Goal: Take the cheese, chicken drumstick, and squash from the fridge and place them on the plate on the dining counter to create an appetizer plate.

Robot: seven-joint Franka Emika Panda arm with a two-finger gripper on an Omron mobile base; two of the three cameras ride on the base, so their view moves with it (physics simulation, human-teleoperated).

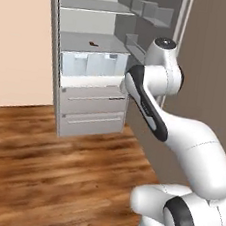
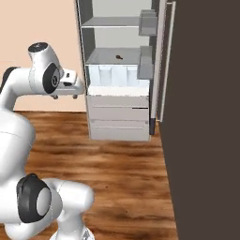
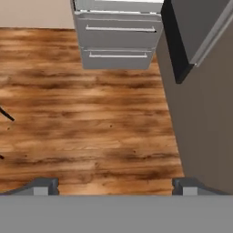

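Gripper (image 3: 116,185): jaws stand wide apart, nothing between them. In the hand view the two dark fingertips (image 3: 43,185) sit near the left and right lower corners, with bare wood floor (image 3: 91,118) beneath. In the right base view the hand (image 2: 70,84) is held high at the end of the raised white arm (image 1: 151,107), pointing downward, short of the fridge (image 2: 119,70) and apart from it.

Fridge: open, grey, standing ahead of the robot against a beige wall (image 1: 19,37). Its door (image 2: 166,61) is swung open on the right side, with grey door bins (image 1: 148,11) visible in the left base view.

Chicken drumstick (image 1: 93,44): a small dark brown item lying on the flat grey shelf (image 1: 94,43) directly above the crisper bin; also seen in the right base view at (image 2: 118,57). Untouched, well apart from the gripper.

Crisper bin (image 1: 93,64): translucent pale blue, under that shelf. Contents cannot be made out.

Drawers (image 3: 118,29): two grey drawers with bar handles at the fridge bottom, both closed.

A dark panel (image 2: 206,117) fills the right of the right base view beside the fridge.
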